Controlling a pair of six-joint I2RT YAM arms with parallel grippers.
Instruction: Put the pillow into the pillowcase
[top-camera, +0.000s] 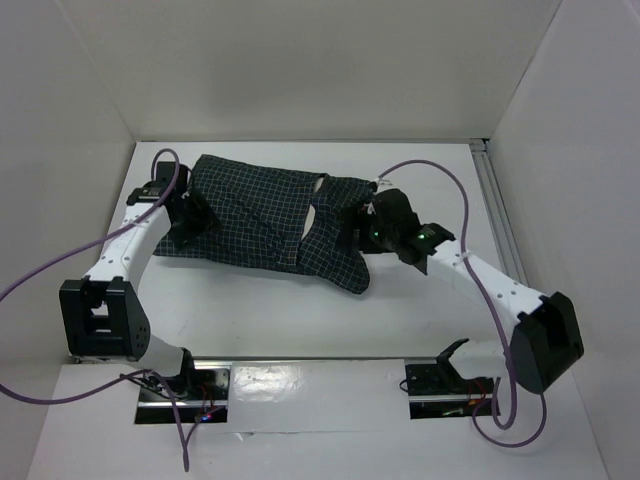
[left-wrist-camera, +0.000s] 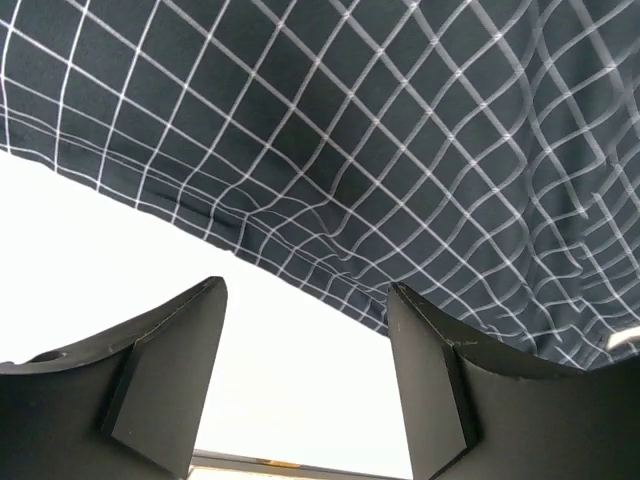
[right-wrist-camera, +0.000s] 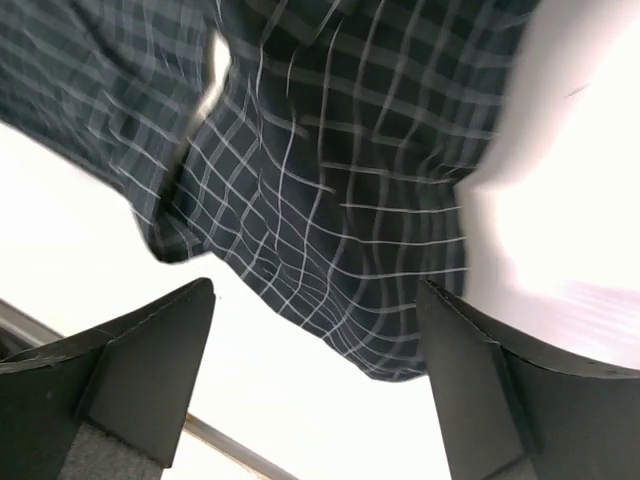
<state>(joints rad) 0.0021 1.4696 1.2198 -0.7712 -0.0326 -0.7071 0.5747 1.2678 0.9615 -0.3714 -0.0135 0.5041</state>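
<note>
The dark checked pillowcase lies bulging across the middle of the table. The cream pillow shows only as a narrow pale slit through a gap in the fabric; the rest is hidden inside. My left gripper is at the case's left end, open and empty, with the fabric just beyond its tips. My right gripper is at the case's right end, open, with a hanging fold of the case just ahead of it. A pale strip shows in a gap there.
White walls enclose the table on three sides. A metal rail runs along the right edge. Purple cables loop over both arms. Both arm bases and shiny plates sit at the near edge.
</note>
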